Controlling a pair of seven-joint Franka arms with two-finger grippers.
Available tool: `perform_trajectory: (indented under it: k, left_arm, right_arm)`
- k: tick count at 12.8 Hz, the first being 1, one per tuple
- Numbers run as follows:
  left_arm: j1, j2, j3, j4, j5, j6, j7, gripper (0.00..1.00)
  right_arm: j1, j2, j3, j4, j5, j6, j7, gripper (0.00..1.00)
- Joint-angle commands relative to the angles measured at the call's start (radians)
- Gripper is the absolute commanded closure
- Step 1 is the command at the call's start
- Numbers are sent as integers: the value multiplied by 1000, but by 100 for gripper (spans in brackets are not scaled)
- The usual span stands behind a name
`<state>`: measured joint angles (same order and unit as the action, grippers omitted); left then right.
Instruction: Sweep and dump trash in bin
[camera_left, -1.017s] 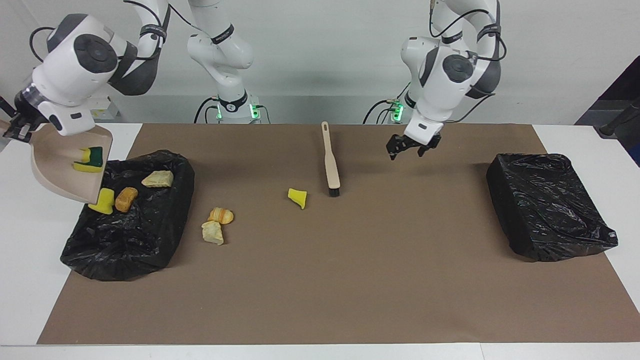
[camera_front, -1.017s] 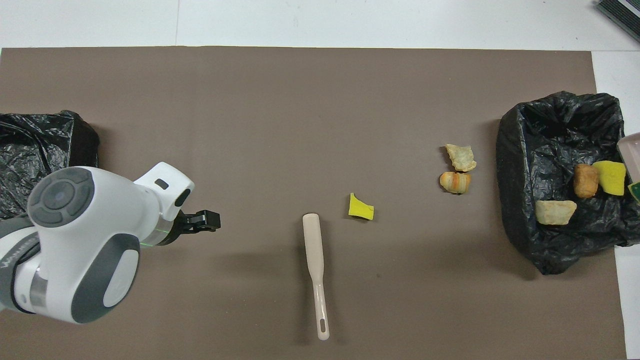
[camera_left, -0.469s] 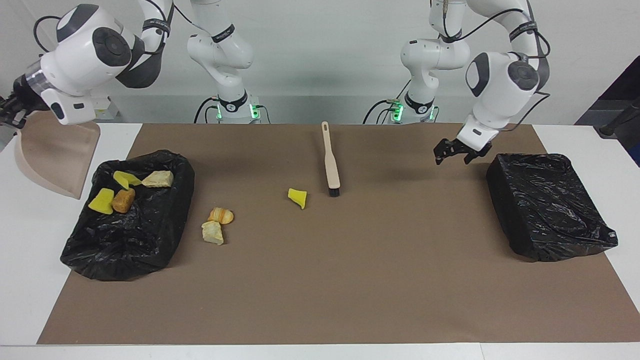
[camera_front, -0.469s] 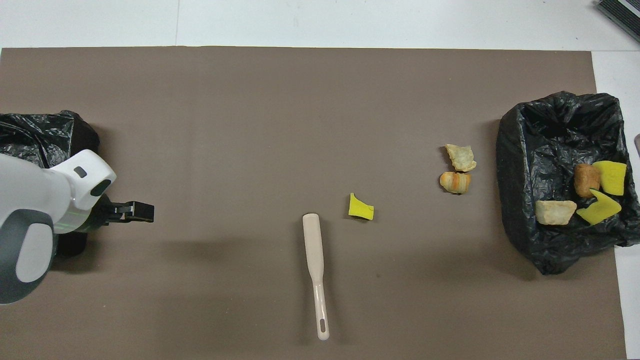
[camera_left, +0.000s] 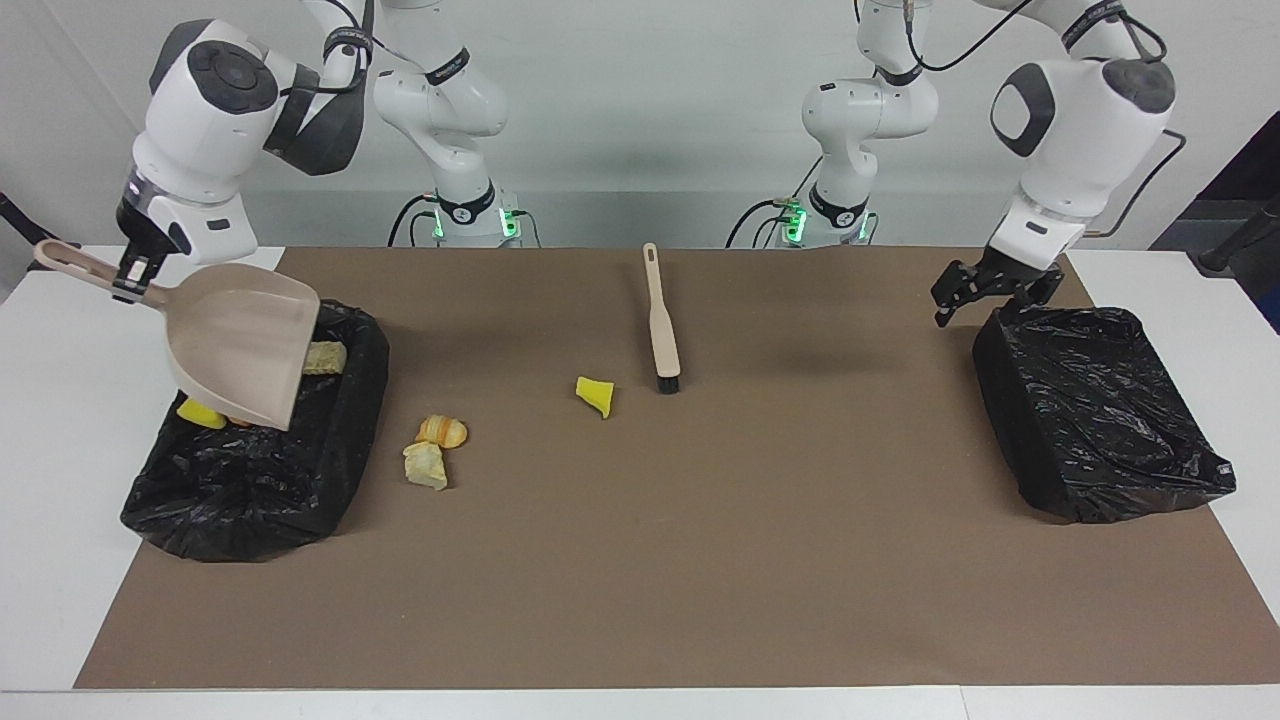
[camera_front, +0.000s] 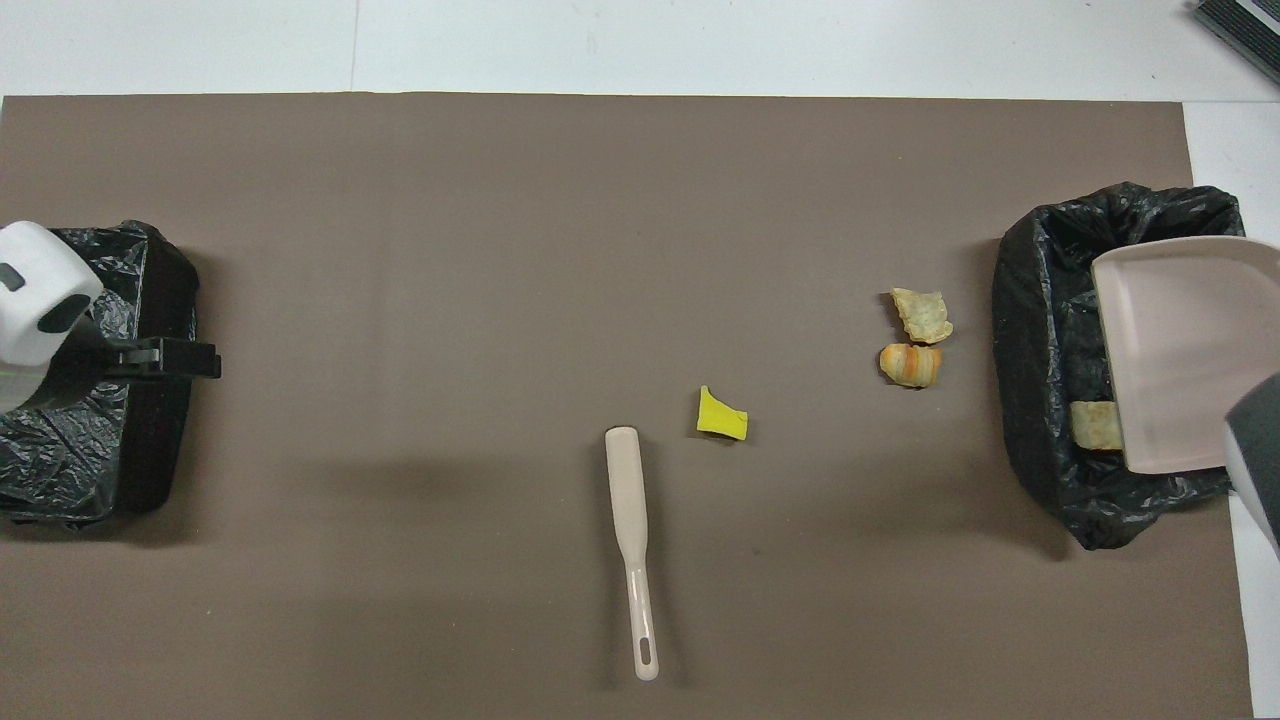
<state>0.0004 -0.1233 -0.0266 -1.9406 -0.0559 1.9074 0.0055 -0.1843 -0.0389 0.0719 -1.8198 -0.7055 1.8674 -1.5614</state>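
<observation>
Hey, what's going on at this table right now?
Two robot arms are clearing trash off a brown mat. The right gripper holds a beige dustpan by its handle over the black-lined bin at its end of the table, which already has a few bits in it. A yellow sponge chunk and two bread-like lumps are on the mat. The brush lies unheld. The left gripper hangs open and empty over the edge of the other bin.

Dustpan (camera_left: 240, 340) hides most trash in the bin (camera_left: 300, 480). Overhead, the right arm (camera_front: 1258, 450) is cut off at the frame's right edge, its hand unseen.
</observation>
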Motion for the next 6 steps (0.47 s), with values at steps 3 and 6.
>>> perform_trajectory:
  k: [3, 6]
  left_arm:
    - [15, 54, -9, 219, 18, -148, 16, 0]
    - [6, 56, -18, 380, 16, -353, 13, 0]
  right_arm:
    - [19, -6, 2, -7, 279, -40, 128, 100]
    - [66, -18, 2, -10, 323, -140, 323, 100]
